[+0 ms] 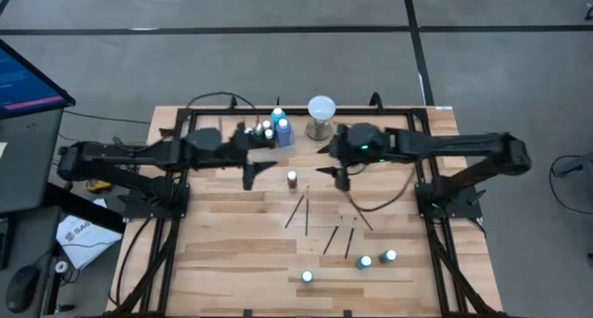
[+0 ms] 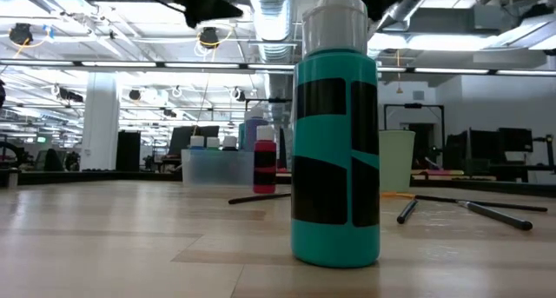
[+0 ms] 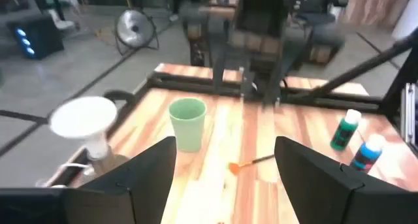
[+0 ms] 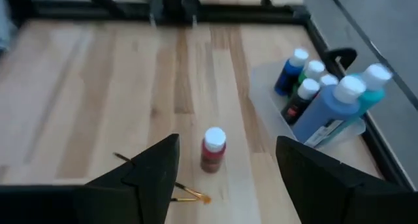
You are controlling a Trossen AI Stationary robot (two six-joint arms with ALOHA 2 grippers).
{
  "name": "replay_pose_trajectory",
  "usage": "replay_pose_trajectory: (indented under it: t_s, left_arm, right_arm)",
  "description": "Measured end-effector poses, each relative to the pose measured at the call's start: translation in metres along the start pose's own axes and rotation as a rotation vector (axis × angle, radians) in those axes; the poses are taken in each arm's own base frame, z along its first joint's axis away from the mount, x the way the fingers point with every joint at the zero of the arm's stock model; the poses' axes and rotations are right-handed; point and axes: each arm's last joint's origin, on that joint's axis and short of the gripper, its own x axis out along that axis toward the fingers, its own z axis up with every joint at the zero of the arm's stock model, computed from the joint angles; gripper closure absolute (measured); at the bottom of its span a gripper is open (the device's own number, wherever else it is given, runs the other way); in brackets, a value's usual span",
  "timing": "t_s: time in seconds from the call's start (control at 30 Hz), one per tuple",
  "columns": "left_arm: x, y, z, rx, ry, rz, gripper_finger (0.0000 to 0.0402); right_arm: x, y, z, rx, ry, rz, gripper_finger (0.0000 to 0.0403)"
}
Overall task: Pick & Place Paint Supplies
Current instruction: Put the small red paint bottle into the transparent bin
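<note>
Our right hand point(image 4: 222, 168) hung spread and empty to the right of the red bottle point(image 4: 213, 149), which stood at 12 o'clock of the scattered brushes point(image 1: 296, 209) on the wood surface point(image 1: 232, 244). We judged its slim, smooth plastic body could tip if 1 finger struck first. Our left hand point(image 3: 225, 168), also spread and empty, was moving by the clear tub point(image 4: 274, 106) of bottles.

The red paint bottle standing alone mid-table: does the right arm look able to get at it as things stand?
Probably yes. The red bottle stands upright and apart from the clear bin, with bare wood around it. The right tool hangs open just short of it; only two brushes lie nearby.
</note>
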Motion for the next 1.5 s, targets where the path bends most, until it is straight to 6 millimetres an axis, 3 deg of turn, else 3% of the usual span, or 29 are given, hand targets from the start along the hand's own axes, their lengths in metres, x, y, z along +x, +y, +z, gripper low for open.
replay_pose_trajectory:
  t_s: [0.23, 0.47, 0.73, 0.93, 1.2, 1.5]
  left_arm:
    - [0.04, -0.008, -0.019, 0.058, 0.008, -0.112, 0.0144]
    - [0.064, -0.01, -0.065, 0.043, -0.082, -0.103, 0.0144]
    - [0.094, -0.013, -0.117, 0.042, 0.005, -0.096, 0.0144]
    - [0.108, -0.011, -0.14, -0.015, 0.066, -0.077, 0.0144]
    - [0.114, -0.001, -0.149, -0.024, 0.085, -0.04, 0.0144]
    - [0.112, 0.001, -0.146, -0.033, 0.079, -0.038, 0.0144]
  right_arm:
    - [-0.067, 0.014, 0.007, 0.046, -0.106, 0.054, 0.0154]
    - [-0.1, 0.019, 0.003, 0.113, -0.138, 0.093, 0.0154]
    - [-0.098, 0.023, 0.002, 0.122, -0.117, 0.107, 0.0154]
    - [-0.091, 0.024, 0.001, 0.12, -0.087, 0.107, 0.0154]
    - [-0.09, 0.03, 0.001, 0.12, -0.088, 0.133, 0.0154]
    - [-0.09, 0.031, 0.001, 0.122, -0.086, 0.138, 0.0154]
